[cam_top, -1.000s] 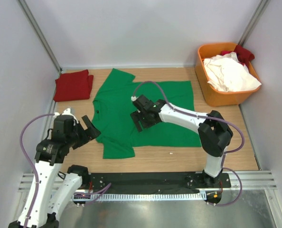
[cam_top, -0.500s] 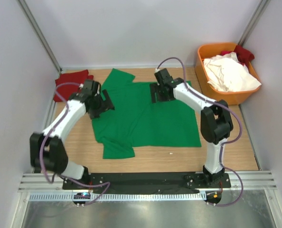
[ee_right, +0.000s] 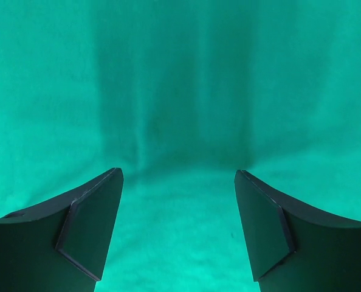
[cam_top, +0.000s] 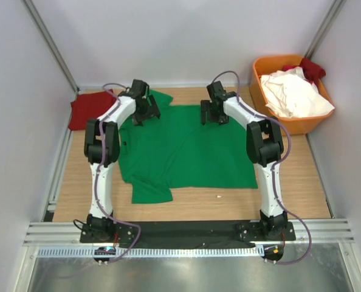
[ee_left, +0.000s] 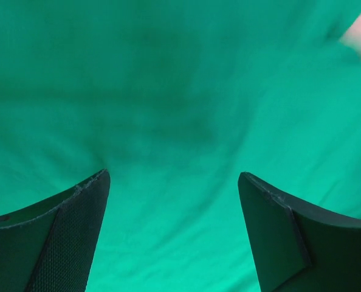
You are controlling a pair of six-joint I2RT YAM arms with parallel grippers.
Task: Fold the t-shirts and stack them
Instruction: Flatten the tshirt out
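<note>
Green t-shirt lies flat on the worktop, collar left, hem right. We find the left hand over its far sleeve and the right hand over its far side, both spread and empty.

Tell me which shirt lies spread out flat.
The green shirt, spread mid-table; the red shirt lies folded far left, the white shirts sit bunched in the bin.

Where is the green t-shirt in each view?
Top external: green t-shirt spread flat on the table, collar to the left.
Left wrist: green t-shirt fills the frame.
Right wrist: green t-shirt fills the frame.
Shared landmark: left gripper and right gripper, both open, over its far edge.
</note>
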